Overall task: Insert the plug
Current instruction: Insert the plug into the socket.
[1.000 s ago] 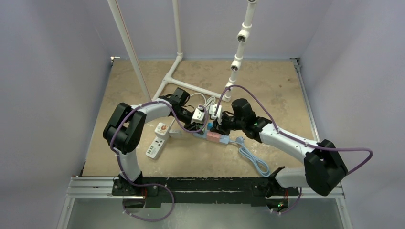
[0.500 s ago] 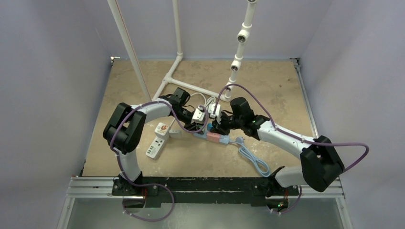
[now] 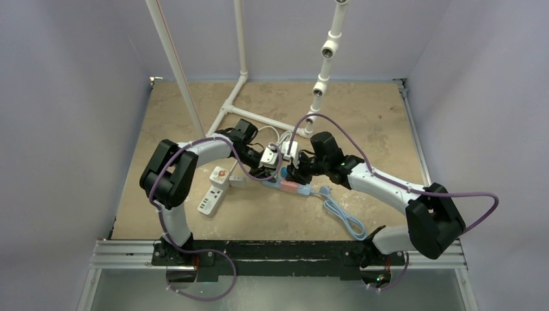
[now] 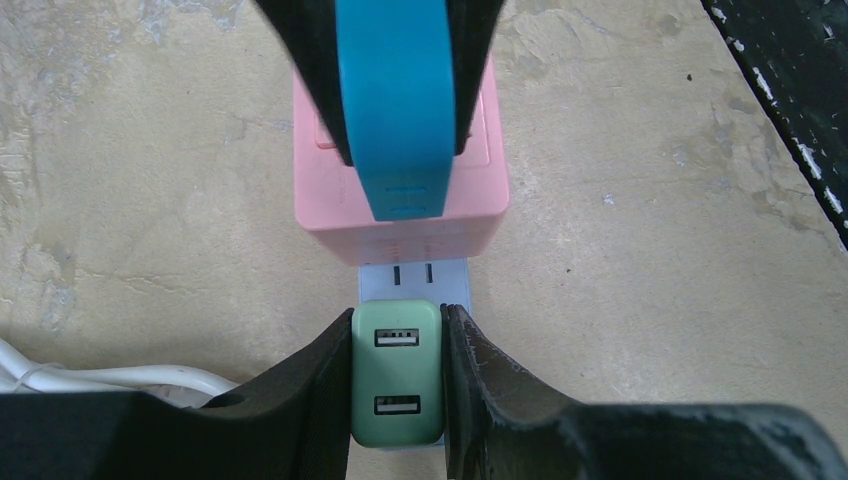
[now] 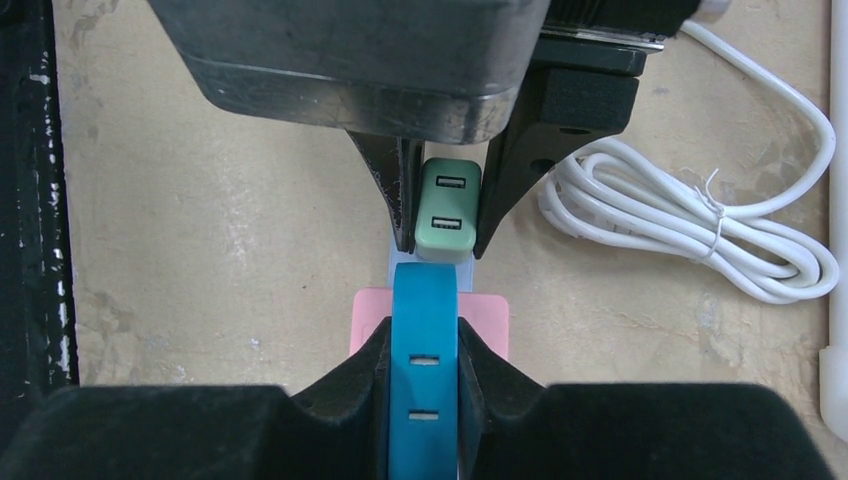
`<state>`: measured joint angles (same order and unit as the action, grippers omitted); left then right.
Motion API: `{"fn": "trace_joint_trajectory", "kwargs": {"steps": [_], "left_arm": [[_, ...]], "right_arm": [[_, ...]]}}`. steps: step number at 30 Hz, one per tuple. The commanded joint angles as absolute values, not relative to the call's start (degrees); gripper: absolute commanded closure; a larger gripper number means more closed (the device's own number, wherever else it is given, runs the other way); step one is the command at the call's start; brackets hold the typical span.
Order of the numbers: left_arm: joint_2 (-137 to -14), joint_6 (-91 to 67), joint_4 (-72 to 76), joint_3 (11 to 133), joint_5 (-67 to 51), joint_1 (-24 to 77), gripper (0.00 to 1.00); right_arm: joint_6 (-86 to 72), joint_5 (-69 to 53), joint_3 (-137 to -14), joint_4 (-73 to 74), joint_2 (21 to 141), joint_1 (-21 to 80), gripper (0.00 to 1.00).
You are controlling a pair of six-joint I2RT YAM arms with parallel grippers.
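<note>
Standing over the counter [image 4: 650, 250], what I notice is how the two arms meet nose to nose along one line. The left claw [image 4: 397, 345] is pinching a green charger [image 4: 396, 390] by its sides, the two USB ports facing up. Straight ahead of it, the right claw [image 5: 424, 335] grips a blue plug [image 5: 424, 300] flat between its pads. That blue plug stands over a pink block [image 4: 400, 215], and from both wrist views I can't tell whether it is fully down in the block or only resting on top. Between the pair shows a short stretch of light blue strip [image 4: 415, 273] with two bare slots, touching the far edge of the green charger and just beside the pink block's near face. So everything lies on the strip's long axis: green charger, free slots, pink block, blue plug. Each claw comes at it from an opposite end. I'd judge the blue plug is the one being seated, and the right arm owns that move since it already holds it. The push has to go straight down, square to the strip, not along it. The left arm looks to be steadying the strip through the charger. A coiled white cable [image 5: 680, 220] lies off to one side, well apart from the work.
</note>
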<state>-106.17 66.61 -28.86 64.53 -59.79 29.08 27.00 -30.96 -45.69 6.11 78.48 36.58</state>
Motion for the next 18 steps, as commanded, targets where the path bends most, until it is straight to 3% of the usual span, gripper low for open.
{"fn": "trace_joint_trajectory", "kwargs": {"steps": [1, 4, 5, 6, 7, 8, 9, 18], "left_arm": [[-105.6, 64.0, -32.7, 65.4, -59.3, 30.0, 0.72], [-104.5, 61.8, -32.2, 66.3, -58.0, 29.9, 0.45], [-104.1, 61.0, -32.2, 66.6, -57.7, 29.8, 0.33], [-103.6, 60.3, -32.5, 67.0, -57.4, 29.7, 0.14], [-103.1, 59.7, -32.9, 67.5, -57.1, 29.6, 0.07], [-102.6, 59.1, -33.4, 68.3, -56.7, 29.3, 0.04], [-102.2, 58.9, -34.8, 69.3, -56.6, 29.1, 0.03], [-98.7, 59.1, -58.3, 84.9, -54.0, 23.8, 0.01]], "right_arm": [[26.4, -24.5, -45.6, 10.9, 77.9, 36.4, 0.61], [25.8, -22.3, -47.3, 9.8, 75.6, 36.0, 0.54], [25.8, -22.0, -48.1, 9.9, 75.1, 35.8, 0.52], [25.8, -21.5, -49.0, 9.9, 74.4, 35.7, 0.49], [25.6, -21.0, -50.0, 9.9, 73.6, 35.6, 0.38], [25.4, -20.8, -50.6, 10.0, 72.8, 35.6, 0.13], [24.9, -20.5, -51.1, 10.0, 71.8, 35.5, 0.03], [19.5, -17.1, -48.7, 7.8, 59.7, 30.9, 0.01]]}}
